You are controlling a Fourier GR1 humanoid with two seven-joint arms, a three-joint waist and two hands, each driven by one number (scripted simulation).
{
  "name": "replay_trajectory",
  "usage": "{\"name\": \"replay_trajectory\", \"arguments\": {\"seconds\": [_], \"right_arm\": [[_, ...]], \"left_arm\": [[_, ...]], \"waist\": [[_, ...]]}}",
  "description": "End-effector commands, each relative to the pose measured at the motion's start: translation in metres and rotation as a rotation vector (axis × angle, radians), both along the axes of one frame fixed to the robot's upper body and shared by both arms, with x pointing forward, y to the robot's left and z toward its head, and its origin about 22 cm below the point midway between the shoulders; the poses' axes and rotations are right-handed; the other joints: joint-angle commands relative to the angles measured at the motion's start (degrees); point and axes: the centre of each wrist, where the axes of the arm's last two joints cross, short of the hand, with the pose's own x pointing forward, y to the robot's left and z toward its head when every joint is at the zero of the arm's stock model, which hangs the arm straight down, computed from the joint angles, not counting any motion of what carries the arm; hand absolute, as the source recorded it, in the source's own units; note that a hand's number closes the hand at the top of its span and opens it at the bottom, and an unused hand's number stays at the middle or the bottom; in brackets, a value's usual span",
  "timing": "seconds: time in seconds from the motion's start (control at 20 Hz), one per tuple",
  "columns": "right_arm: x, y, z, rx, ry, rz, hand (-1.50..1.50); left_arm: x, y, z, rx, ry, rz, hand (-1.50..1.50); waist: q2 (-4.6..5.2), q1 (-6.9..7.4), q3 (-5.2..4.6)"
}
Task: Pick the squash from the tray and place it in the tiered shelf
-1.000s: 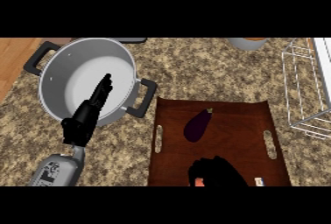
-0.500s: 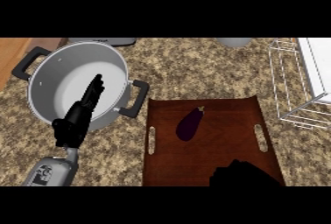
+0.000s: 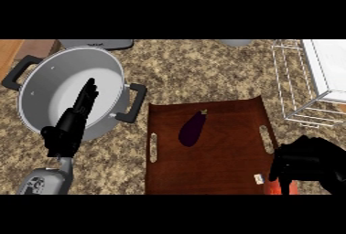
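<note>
1. My right hand (image 3: 307,162) is hovering, fingers curled on nothing, at the tray's (image 3: 236,178) right edge.
2. The dark purple squash (image 3: 191,130) is lying on the tray.
3. My left hand (image 3: 73,122) is resting, fingers straight, over the pot (image 3: 47,87).

Dark purple squash (image 3: 191,130) on a reddish-brown tray (image 3: 229,169); speckled tan worktop (image 3: 196,68); grey pot (image 3: 64,93) behind the black left hand (image 3: 67,132).

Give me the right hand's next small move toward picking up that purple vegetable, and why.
Probably bring the right hand up and left over the tray toward the purple vegetable. The hand sits at the tray's right edge, apart from the vegetable and holding nothing. The vegetable lies on the tray. The left hand rests open over the pot.
</note>
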Motion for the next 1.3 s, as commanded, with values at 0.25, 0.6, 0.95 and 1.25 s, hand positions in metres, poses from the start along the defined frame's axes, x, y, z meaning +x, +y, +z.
{"name": "replay_trajectory", "arguments": {"seconds": [0.25,0.6,0.95,1.25], "right_arm": [[0.036,-0.11,0.082,0.167,-0.085,-0.045,1.5],[0.03,-0.228,0.151,0.306,-0.097,-0.109,1.5],[0.014,-0.277,0.185,0.341,-0.137,-0.184,1.5],[0.023,-0.282,0.18,0.358,-0.202,-0.213,1.5]], "left_arm": [[-0.003,-0.003,-0.007,-0.012,0.034,0.001,0.0],[0.004,-0.009,-0.003,-0.001,0.042,-0.048,0.0],[0.01,-0.034,-0.008,-0.004,0.032,-0.12,0.0],[0.009,-0.042,-0.008,-0.009,0.038,-0.152,0.0]], "waist": [[0.27,-0.34,-0.62],[0.82,3.45,-0.74],[1.1,6.15,-0.72],[1.01,7.69,-0.73]]}}
